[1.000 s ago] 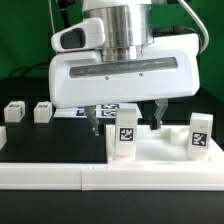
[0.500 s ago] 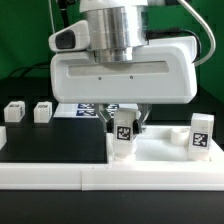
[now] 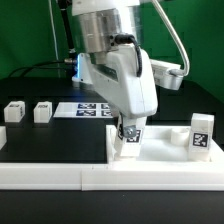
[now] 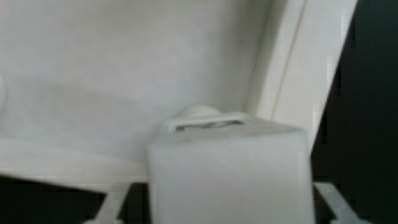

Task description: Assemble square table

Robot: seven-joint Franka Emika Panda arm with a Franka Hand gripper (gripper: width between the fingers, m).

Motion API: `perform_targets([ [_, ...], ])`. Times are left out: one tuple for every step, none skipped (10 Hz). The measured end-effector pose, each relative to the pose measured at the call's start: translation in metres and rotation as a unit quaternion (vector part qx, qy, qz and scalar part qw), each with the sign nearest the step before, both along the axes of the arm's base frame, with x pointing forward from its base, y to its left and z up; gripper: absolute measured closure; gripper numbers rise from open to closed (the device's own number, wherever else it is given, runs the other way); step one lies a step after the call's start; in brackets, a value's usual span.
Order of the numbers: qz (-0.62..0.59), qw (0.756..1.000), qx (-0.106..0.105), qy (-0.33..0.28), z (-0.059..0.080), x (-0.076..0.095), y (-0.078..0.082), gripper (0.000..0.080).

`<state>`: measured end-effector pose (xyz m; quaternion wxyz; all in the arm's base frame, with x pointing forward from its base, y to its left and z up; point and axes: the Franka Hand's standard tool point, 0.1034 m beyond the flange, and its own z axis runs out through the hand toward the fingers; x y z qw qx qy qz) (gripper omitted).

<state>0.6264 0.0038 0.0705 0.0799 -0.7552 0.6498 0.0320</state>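
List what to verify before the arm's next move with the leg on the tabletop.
1. The gripper is shut on the held leg: ok.
2. The held leg stands upright on the tabletop: ok.
3. The held leg is fully seated in the tabletop: cannot tell.
4. The second standing leg is apart from the gripper: ok.
5. The left loose leg and the next loose leg lie apart from the gripper: ok.

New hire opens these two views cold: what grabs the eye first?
The bulky white gripper dominates the middle of the exterior view, jaws shut on an upright tagged leg standing on the white square table slab. A second leg stands toward the exterior view's right. Two loose legs sit on the black table at its left.
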Motion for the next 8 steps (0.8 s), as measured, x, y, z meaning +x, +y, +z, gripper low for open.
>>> perform_targets([
  [-0.032,0.999,0.0,0.006,0.0003,0.0,-0.0009,0.0499],
  [-0.111,0.994,0.008,0.012,-0.0005,0.0004,-0.0017,0.0499],
  [-0.131,0.991,0.007,0.013,-0.0014,-0.0001,-0.0031,0.0499],
  [-0.117,0.993,0.007,0.011,-0.0015,-0.0003,-0.003,0.0499],
  [-0.068,0.998,0.001,0.004,-0.0015,-0.0004,-0.0027,0.0435],
  [0.019,1.0,-0.004,-0.01,-0.0017,-0.0007,-0.0009,0.0251],
  [0.149,0.988,-0.013,-0.028,-0.0031,-0.0021,0.0028,0.0182],
  [0.212,0.976,-0.017,-0.039,-0.0031,-0.0021,0.002,0.0182],
])
